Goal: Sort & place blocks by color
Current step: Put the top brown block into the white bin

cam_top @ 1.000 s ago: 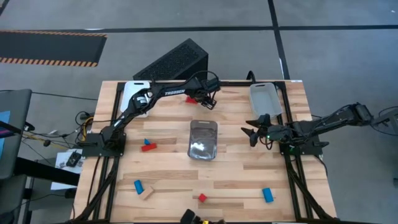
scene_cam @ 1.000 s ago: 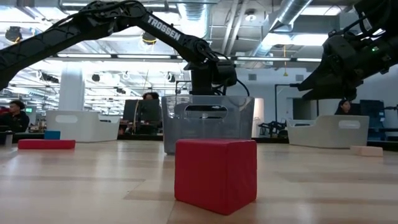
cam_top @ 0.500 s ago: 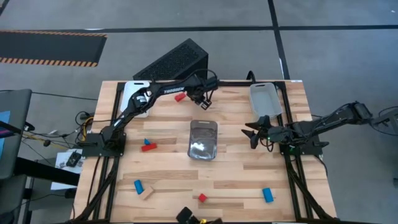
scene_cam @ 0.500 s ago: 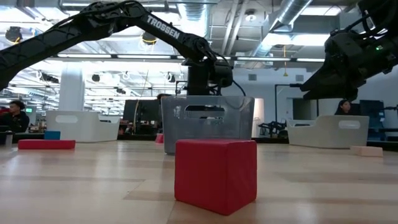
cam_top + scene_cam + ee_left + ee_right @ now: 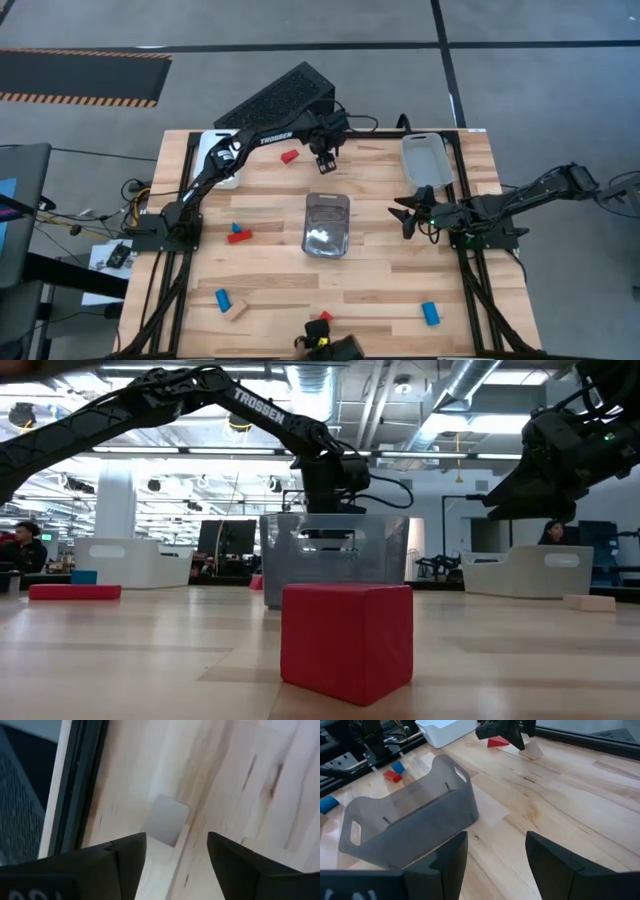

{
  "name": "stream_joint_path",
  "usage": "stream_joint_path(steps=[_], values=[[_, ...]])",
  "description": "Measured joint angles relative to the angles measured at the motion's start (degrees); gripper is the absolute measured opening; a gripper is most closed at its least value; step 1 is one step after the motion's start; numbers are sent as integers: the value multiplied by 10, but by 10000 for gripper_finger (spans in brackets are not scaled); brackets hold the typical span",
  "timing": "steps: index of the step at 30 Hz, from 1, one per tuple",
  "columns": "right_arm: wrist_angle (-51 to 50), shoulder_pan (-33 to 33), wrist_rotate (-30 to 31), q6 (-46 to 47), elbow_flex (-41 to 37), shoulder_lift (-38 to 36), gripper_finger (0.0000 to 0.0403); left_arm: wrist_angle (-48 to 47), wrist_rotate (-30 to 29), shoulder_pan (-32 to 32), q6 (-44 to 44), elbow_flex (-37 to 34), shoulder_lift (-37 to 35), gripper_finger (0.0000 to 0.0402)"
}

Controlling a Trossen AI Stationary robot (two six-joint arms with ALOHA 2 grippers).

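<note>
My left gripper (image 5: 322, 158) hangs open over the far middle of the table, fingers pointing down. A light wood block (image 5: 165, 820) lies flat on the table just below and ahead of its fingers, untouched; it also shows in the right wrist view (image 5: 532, 750). A red block (image 5: 290, 156) lies on the table to the left of that gripper. My right gripper (image 5: 405, 215) waits open in the air to the right of the clear tray (image 5: 326, 225). Other blocks lie on the table: a red and a blue one together (image 5: 238, 235), a blue one (image 5: 222, 298), a wood one (image 5: 236, 310), a red cube (image 5: 325, 318) and a blue one (image 5: 430, 313).
A white tray (image 5: 215, 160) stands at the far left and a grey tray (image 5: 427, 160) at the far right. A black perforated box (image 5: 280, 100) lies beyond the far edge. Bare tabletop stretches between the clear tray and the near blocks.
My left gripper has rolled about its own pointing line and drifted a little toward the far edge and up. The red block, close under the gripper a second ago, now lies farther toward the table's left, clear of the fingers.
</note>
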Motion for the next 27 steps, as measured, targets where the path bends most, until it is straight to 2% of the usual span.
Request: stream_joint_path(steps=[5,13,20,27], values=[[0,0,1,0,0,0,223,2,22,11,65,0,0,196],[0,0,1,0,0,0,223,8,24,11,145,0,0,171],[0,0,1,0,0,0,223,31,40,11,175,0,0,167],[-1,4,-1,5,0,0,223,13,65,24,185,0,0,167]])
